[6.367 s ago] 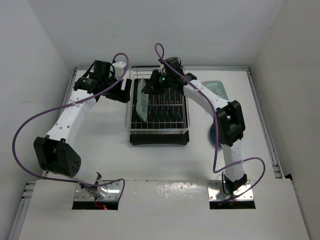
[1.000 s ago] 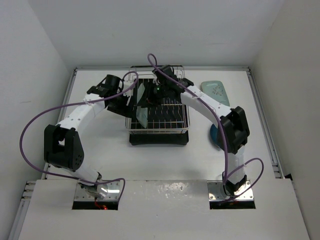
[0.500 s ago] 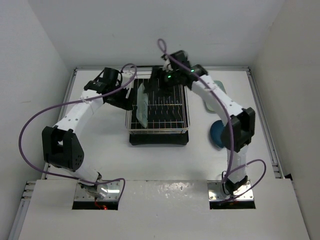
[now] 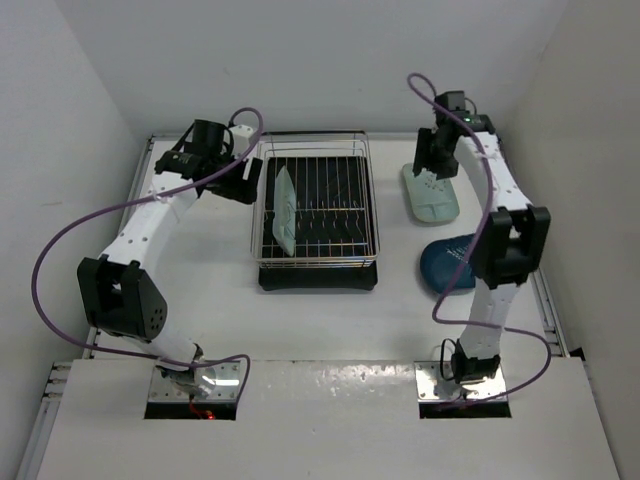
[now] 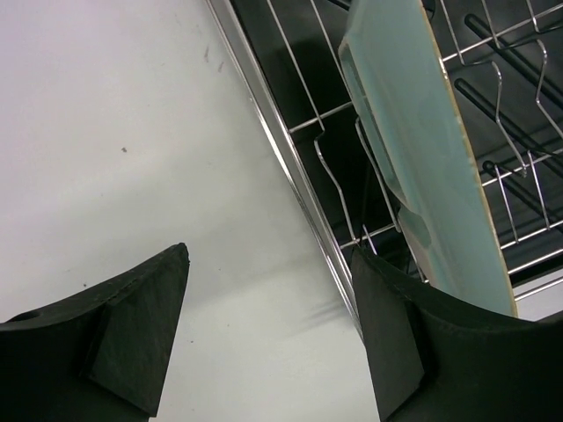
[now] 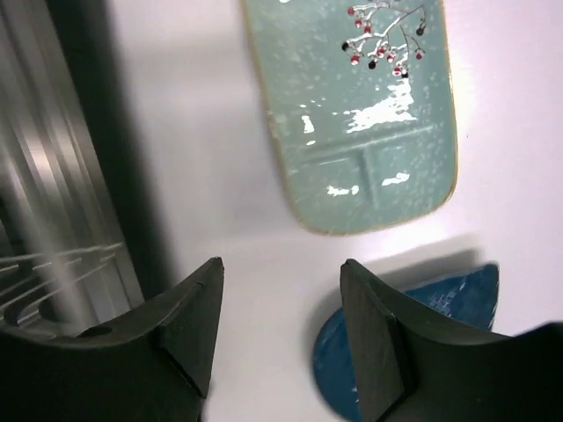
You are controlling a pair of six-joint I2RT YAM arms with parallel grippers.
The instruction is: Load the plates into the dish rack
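Note:
One pale mint-green plate (image 4: 284,210) (image 5: 422,158) stands on edge in the left end of the chrome wire dish rack (image 4: 368,200) (image 5: 290,167). A second mint plate (image 4: 432,195) (image 6: 361,114), with a small red-berry sprig printed on it, lies flat on the table right of the rack. The dark blue plate (image 4: 448,266) (image 6: 422,352) lies just nearer than it. My left gripper (image 4: 248,183) (image 5: 268,255) hangs open just outside the rack's left rim, holding nothing. My right gripper (image 4: 437,165) (image 6: 281,264) is open above the near end of the flat mint plate, empty.
The rack sits on a black drip tray (image 4: 318,276). White walls close in the table at the back and on both sides. The right arm's upper link (image 4: 505,250) stands over the blue plate's right part. The rack's right rim (image 6: 53,220) is left of my right fingers.
My right arm has swung from over the rack to the right, above the flat mint plate. My left gripper has drawn back slightly from the rack's left side. The racked plate stays put.

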